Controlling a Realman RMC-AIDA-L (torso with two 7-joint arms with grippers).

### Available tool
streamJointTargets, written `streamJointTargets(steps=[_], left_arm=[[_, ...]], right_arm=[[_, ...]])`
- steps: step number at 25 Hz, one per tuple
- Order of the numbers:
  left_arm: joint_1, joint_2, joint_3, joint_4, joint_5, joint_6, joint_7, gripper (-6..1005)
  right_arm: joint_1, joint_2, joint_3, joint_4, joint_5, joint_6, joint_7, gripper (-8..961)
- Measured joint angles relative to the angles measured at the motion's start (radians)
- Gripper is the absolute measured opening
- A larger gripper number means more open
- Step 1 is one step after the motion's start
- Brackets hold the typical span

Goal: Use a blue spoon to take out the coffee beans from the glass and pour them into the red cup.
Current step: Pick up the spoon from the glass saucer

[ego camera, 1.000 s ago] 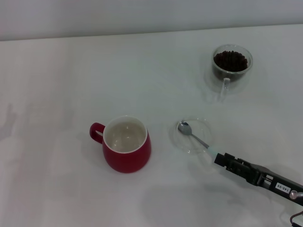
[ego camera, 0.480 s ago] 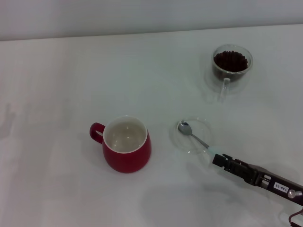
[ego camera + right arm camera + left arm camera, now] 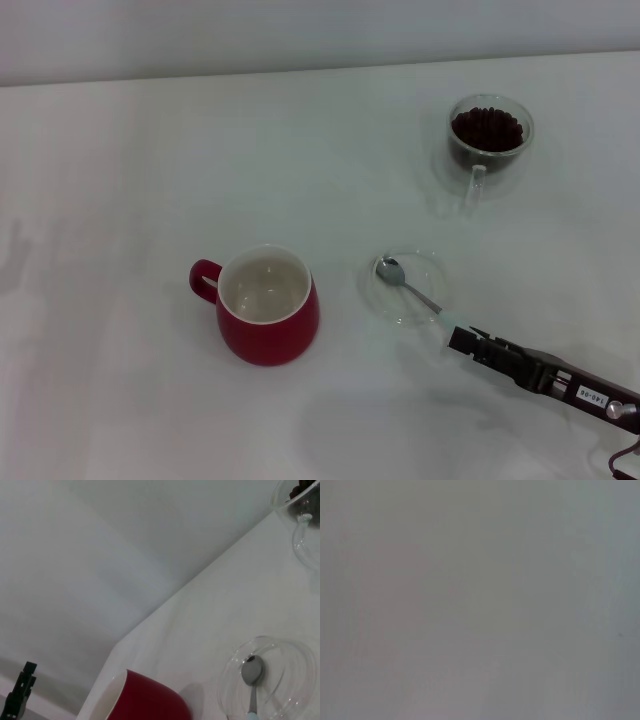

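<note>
The blue spoon lies in a flat clear saucer, its metal bowl toward the red cup and its pale blue handle sticking out over the rim. My right gripper reaches in from the lower right and sits at the very end of that handle. The red cup stands upright at centre left, white inside, with nothing in it. The glass, at the far right, holds the coffee beans. The right wrist view shows the spoon, saucer, red cup and glass. My left gripper is out of the head view.
The white table stretches wide to the left and ends at a pale wall at the back. My left gripper shows far off in the right wrist view. The left wrist view shows only flat grey.
My right gripper has closed a little. The spoon, cup and glass have not moved.
</note>
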Motion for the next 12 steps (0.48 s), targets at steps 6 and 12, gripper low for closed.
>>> streamJointTargets(steps=[6,12], left_arm=[[0.002,0.0,0.0,0.0,0.0,0.0,0.002,892],[0.002,0.0,0.0,0.0,0.0,0.0,0.0,892]], right_arm=[[0.0,0.0,0.004,0.0,0.003,0.008,0.0,556],[0.0,0.0,0.004,0.0,0.003,0.008,0.0,538]])
